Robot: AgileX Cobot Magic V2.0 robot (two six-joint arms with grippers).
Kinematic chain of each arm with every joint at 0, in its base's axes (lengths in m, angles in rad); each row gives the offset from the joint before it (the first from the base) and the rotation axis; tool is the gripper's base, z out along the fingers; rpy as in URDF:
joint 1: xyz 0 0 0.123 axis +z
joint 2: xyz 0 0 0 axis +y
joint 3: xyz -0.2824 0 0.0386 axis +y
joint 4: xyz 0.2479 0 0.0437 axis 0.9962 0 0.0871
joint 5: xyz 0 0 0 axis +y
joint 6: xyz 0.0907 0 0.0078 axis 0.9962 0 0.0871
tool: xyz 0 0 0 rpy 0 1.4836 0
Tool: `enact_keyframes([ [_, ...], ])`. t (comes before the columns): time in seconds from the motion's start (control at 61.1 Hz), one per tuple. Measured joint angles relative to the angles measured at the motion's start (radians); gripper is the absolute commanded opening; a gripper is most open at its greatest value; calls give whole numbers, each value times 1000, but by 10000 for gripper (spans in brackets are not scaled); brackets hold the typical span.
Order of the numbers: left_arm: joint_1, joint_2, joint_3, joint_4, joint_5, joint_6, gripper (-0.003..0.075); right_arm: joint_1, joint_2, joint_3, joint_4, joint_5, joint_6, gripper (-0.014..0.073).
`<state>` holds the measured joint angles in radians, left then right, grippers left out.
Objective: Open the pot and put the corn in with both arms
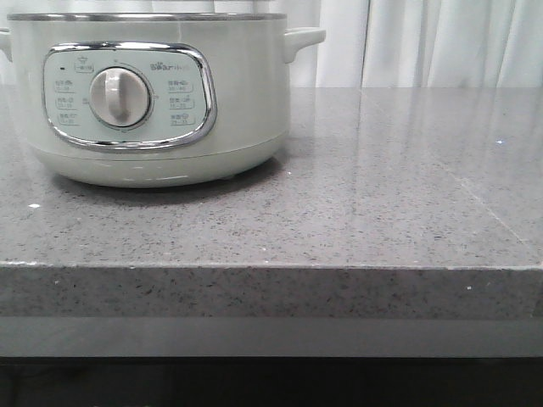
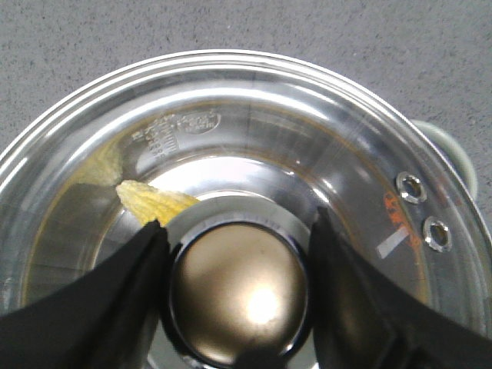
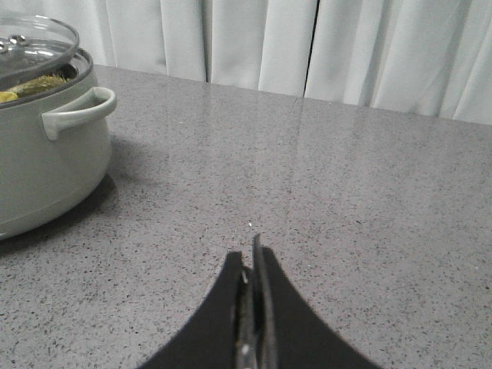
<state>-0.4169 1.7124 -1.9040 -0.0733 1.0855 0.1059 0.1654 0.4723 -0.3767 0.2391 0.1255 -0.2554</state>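
The pale grey-green pot point(image 1: 237, 102) stands at the table's left, its dial facing the camera; it also shows in the right wrist view point(image 3: 38, 169). Its glass lid point(image 2: 254, 115) is over the pot, and its rim shows in the right wrist view point(image 3: 34, 42). My left gripper point(image 2: 240, 219) is above the lid, and its black fingers press both sides of the round metal knob point(image 2: 238, 296). The yellow corn point(image 2: 154, 201) lies inside the pot, seen through the glass, and as a yellow bit under the lid point(image 3: 8, 96). My right gripper point(image 3: 250, 257) is shut and empty, well above the table right of the pot.
The grey speckled stone table point(image 1: 382, 195) runs right of the pot to its front edge point(image 1: 271, 267). White curtains point(image 3: 307, 46) hang behind. The pot's side handle point(image 3: 77, 111) sticks out toward my right gripper. Neither arm shows in the front view.
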Motion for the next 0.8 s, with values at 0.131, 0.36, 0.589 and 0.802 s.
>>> enact_keyframes([
  [0.131,0,15,0,4,0,0,212,0,0,0,0,0,0,-59],
  [0.36,0,40,-10,6,-15,0,212,0,0,0,0,0,0,-59],
  [0.589,0,40,-9,6,-15,0,213,0,-1,0,0,0,0,-59],
  [0.802,0,40,-9,6,-17,0,377,0,-2,0,0,0,0,-59],
])
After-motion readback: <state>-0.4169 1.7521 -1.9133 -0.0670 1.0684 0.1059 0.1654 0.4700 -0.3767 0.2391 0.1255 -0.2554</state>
